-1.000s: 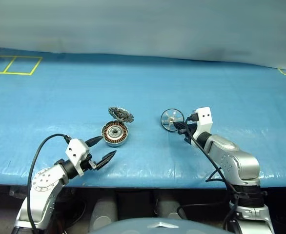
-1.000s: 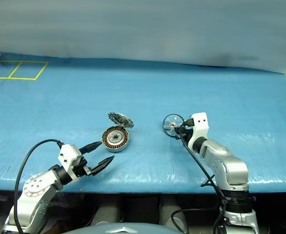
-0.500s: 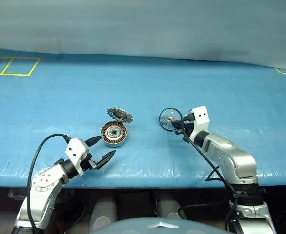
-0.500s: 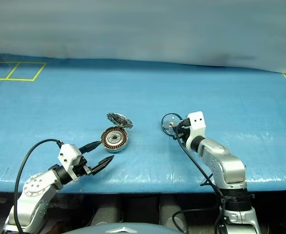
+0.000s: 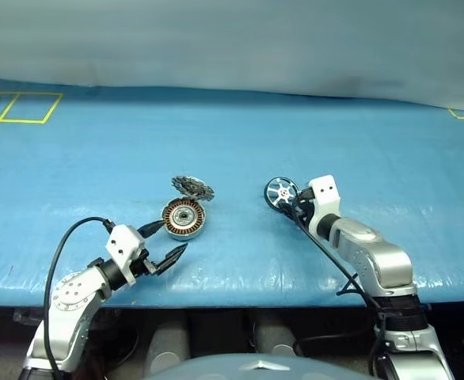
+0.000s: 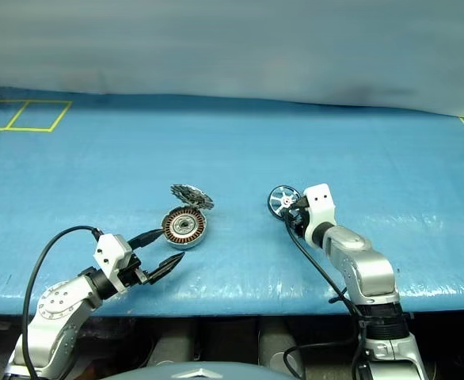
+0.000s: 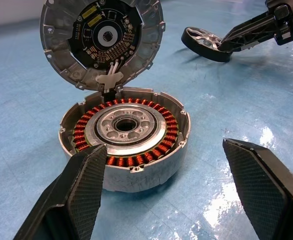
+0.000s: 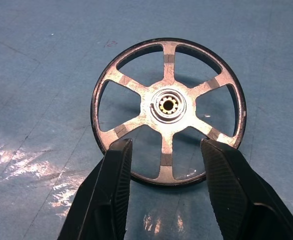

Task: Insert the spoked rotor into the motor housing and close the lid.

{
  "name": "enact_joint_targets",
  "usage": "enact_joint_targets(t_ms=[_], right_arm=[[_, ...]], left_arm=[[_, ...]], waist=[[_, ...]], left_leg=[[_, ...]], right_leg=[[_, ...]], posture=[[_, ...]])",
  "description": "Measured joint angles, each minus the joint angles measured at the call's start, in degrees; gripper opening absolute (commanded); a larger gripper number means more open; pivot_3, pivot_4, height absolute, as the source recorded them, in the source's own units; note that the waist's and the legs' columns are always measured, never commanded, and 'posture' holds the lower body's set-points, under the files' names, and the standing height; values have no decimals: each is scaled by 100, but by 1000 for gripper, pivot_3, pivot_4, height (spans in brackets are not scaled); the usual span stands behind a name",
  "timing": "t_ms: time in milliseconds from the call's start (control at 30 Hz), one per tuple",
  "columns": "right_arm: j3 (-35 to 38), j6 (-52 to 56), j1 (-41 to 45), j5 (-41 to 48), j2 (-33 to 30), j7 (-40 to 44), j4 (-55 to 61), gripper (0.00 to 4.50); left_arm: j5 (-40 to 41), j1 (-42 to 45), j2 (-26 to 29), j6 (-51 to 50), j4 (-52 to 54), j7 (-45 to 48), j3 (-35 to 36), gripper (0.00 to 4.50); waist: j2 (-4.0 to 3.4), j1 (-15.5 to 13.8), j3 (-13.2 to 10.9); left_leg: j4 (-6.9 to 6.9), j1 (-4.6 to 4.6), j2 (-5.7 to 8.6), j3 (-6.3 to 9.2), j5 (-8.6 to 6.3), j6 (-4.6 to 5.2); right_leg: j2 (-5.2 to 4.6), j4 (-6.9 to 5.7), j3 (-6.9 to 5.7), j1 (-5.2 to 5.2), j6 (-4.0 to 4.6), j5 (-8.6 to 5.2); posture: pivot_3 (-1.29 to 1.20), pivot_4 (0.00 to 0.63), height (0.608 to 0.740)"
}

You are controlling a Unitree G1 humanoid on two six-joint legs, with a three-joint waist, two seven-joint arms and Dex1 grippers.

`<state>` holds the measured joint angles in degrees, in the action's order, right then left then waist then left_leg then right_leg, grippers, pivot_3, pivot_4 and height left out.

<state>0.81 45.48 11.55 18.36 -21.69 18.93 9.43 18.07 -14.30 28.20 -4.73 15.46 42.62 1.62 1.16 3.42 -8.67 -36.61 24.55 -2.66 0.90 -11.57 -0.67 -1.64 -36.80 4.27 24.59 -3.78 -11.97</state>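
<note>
1. Left gripper: at the table's near edge, left of centre. Fingers spread wide, holding nothing; the tips point at the housing from just short of it, without touching.
2. Housing: on the blue table, left of centre and nearer the front edge than the back. Open side up, showing a ring of copper windings around a silvery centre.
3. Lid: hinged at the housing's far edge and swung open, tilted back, its dark inner face with circuit parts turned toward the robot.
4. Rotor: right of the housing and well apart from it, about mid-table. Six silver spokes, central hub, dark rim; propped at a tilt, its near edge at the right gripper's tips.
5. Right gripper: just beside the rotor on its near side. Fingers part-open, straddling the rotor's near rim; whether they pinch it cannot be told.
</note>
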Motion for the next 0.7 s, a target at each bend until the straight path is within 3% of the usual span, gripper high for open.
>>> enact_joint_targets(t_ms=[100,233,467,700], right_arm=[[25,7,0,-4,27,-9,-24,1448],[99,58,-32,59,113,24,7,165],[921,620,-478,1272,699,236,484,165],[1219,1151,-1134,2515,637,702,1293,165]], left_arm=[[0,-4,0,2,0,-3,0,4039],[0,-9,0,4,0,-6,0,4039],[40,-41,0,15,-3,2,20,4039],[107,-23,6,20,-8,122,27,4039]], waist=[[0,0,0],[0,-2,0],[-14,-6,-10],[-18,4,-13]], left_leg=[[-1,0,0,0,0,0],[4,1,0,0,0,0],[28,3,0,2,0,1],[33,-1,-1,2,1,1]], right_leg=[[0,1,1,0,0,0],[0,1,1,2,0,0],[4,3,2,8,2,-2],[4,4,2,8,4,-4]], posture=[[0,150,740],[0,150,740],[0,150,740],[0,150,740]])
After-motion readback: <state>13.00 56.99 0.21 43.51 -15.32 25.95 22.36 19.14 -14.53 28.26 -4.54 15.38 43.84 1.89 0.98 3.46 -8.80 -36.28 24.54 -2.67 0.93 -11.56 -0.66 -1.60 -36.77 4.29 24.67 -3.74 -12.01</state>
